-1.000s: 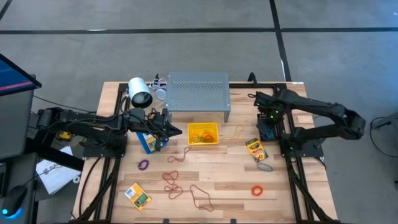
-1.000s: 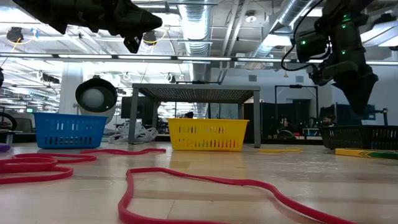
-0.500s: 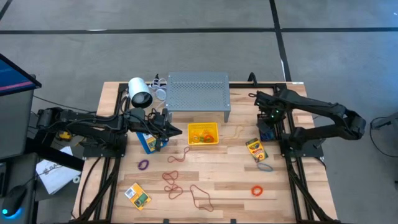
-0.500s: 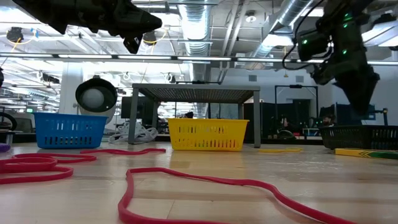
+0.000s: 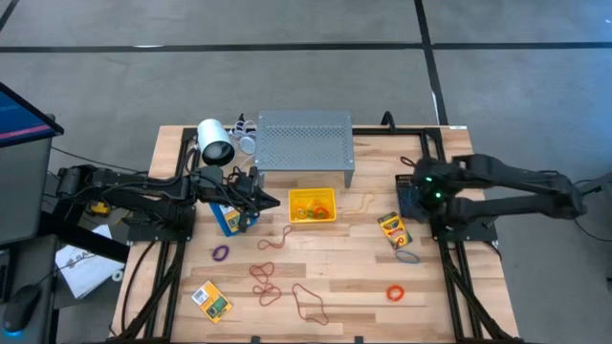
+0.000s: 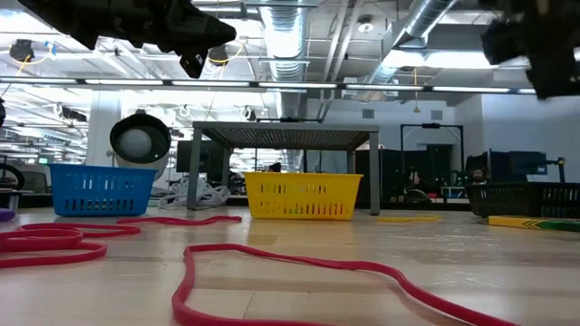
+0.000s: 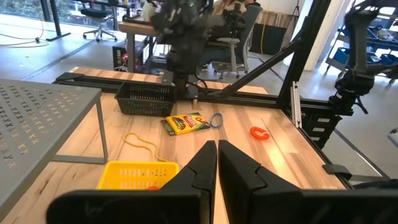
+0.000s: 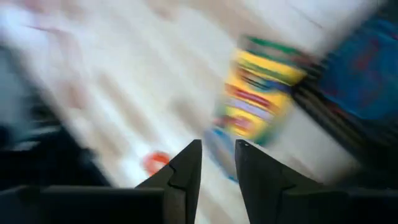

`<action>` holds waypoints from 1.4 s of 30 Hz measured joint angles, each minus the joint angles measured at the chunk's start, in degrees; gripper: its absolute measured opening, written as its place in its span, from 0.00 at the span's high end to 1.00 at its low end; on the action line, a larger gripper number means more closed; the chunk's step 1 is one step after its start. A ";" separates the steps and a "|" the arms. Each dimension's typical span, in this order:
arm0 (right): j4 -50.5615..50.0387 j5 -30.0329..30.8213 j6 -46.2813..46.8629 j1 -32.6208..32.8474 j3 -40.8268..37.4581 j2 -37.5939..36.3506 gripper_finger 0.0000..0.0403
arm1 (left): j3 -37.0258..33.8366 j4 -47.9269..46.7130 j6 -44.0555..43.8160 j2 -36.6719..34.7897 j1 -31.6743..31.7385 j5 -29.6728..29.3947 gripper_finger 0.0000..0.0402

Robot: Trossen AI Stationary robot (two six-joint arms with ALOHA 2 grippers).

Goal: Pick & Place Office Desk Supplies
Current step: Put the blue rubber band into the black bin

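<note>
A yellow-green crayon box (image 5: pixel 392 229) lies flat on the wood near the right side, with a blue rubber band (image 5: pixel 408 256) and an orange one (image 5: pixel 395 292) nearer the front. My right gripper (image 8: pixel 217 163) hangs above them, tipped steeply down over the black bin (image 5: pixel 409 199), open and with nothing between its fingers. A second crayon box (image 5: pixel 212 299) lies at the front left. My left gripper (image 7: pixel 216 152) hovers shut and empty beside the yellow bin (image 5: pixel 313 205), which holds several bands.
A grey perforated shelf (image 5: pixel 304 143) stands at the back centre. A blue bin (image 5: pixel 229 218) sits under my left arm. Purple (image 5: pixel 221 253), red (image 5: pixel 266 285) and brown (image 5: pixel 311 304) bands lie loose across the front. A tan band (image 5: pixel 359 203) lies right of the yellow bin.
My right gripper has risen and drawn back toward the table's right edge, tipping to point less steeply down; in the low view it has left the middle right for the top corner. No object on the table has moved.
</note>
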 joint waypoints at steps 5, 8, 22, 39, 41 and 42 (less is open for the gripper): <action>12.59 2.37 9.39 11.00 0.07 -4.85 0.77 | 0.00 0.02 -0.07 -0.01 0.00 -0.01 0.97; 13.16 7.05 12.99 17.92 0.07 -3.59 0.78 | 0.00 0.02 -0.09 -0.01 0.00 -0.01 0.97; 11.80 18.03 22.95 39.93 0.02 20.18 0.84 | 0.00 0.02 -0.11 -0.01 0.00 0.01 0.97; 16.45 18.93 23.24 48.47 -0.90 36.23 0.81 | 0.00 0.02 -0.15 -0.01 0.01 -0.01 0.97; 18.58 18.84 24.25 48.86 -2.07 36.99 0.78 | 0.00 0.02 -0.15 -0.01 0.01 0.00 0.97; 19.23 18.79 24.82 49.16 -2.60 37.48 0.76 | 0.00 0.01 -0.15 -0.01 0.01 0.00 0.97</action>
